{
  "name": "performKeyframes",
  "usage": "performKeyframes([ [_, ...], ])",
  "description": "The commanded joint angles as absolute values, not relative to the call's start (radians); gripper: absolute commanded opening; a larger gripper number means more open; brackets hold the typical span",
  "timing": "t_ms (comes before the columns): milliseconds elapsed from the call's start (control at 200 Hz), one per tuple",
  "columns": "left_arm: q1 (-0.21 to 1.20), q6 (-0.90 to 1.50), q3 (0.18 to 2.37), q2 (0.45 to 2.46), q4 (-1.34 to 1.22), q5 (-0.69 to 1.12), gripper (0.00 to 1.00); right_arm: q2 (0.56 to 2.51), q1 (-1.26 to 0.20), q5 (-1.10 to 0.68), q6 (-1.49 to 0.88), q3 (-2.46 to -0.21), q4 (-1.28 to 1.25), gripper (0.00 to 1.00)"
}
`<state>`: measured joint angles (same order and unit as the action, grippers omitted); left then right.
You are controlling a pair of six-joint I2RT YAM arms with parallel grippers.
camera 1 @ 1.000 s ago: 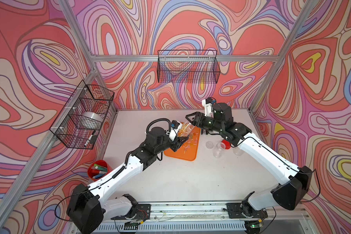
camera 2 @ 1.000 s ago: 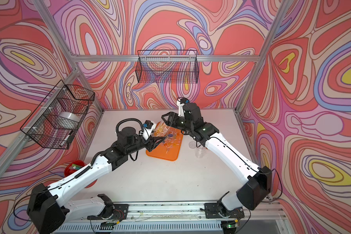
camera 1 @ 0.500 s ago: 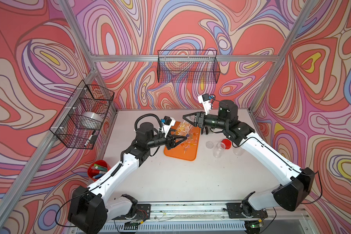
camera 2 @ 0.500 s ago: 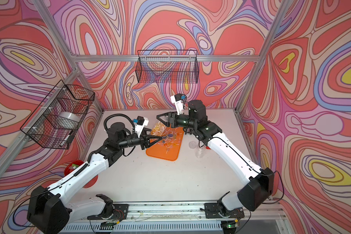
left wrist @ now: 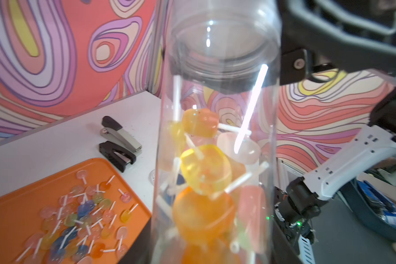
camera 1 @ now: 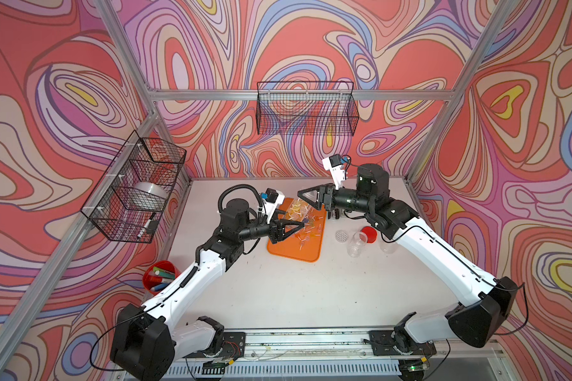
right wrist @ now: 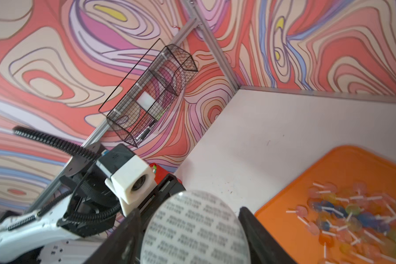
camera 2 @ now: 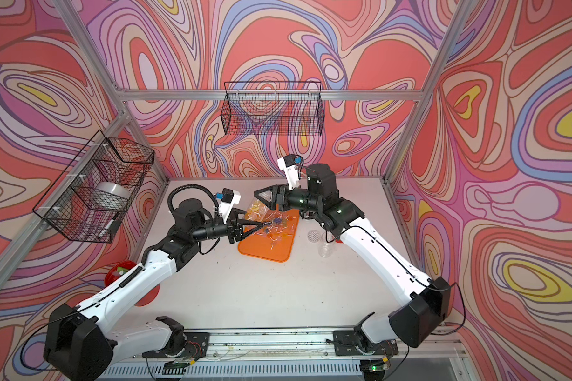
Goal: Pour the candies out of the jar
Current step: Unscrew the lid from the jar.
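My right gripper (camera 1: 303, 195) had just sprung wide, jaws now straddling what looked like the seal (right wrist: 194, 228) on the mouth of the jar (left wrist: 215, 137). The left gripper (camera 1: 299, 227) kept the jar clamped over the tray (camera 1: 298, 252). Some candies (left wrist: 206, 169) remained inside, and I judged the seal blocked them.

The table's (camera 1: 294, 297) near half lies bare, free for either arm. Over the orange tray (camera 1: 293, 254), the left gripper (camera 1: 298, 227), right gripper (camera 1: 306, 196) and the clear jar (camera 1: 294, 208) between them bar the way; empty jars (camera 1: 355, 244) and a stapler (left wrist: 119, 146) crowd its right side.
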<state>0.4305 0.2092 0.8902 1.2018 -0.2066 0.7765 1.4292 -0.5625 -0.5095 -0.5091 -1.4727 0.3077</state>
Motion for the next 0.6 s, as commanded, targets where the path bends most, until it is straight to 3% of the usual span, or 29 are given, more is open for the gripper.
performKeyframes([
  [0, 0.448, 0.161, 0.924, 1.166, -0.178, 0.625, 0.00, 1.435, -0.568, -0.328, -0.567, -1.526, 0.407, 0.81],
  [220, 0.564, 0.020, 0.937, 1.168, -0.084, 0.383, 0.00, 1.476, -0.574, -0.303, -0.646, -1.535, 0.400, 0.81],
  [426, 0.600, 0.009, 0.939, 1.180, -0.099, 0.310, 0.00, 1.480, -0.589, -0.218, -0.651, -1.525, 0.437, 0.80],
  [596, 0.611, 0.002, 0.945, 1.188, -0.104, 0.285, 0.00, 1.472, -0.595, -0.207, -0.668, -1.503, 0.435, 0.68],
])
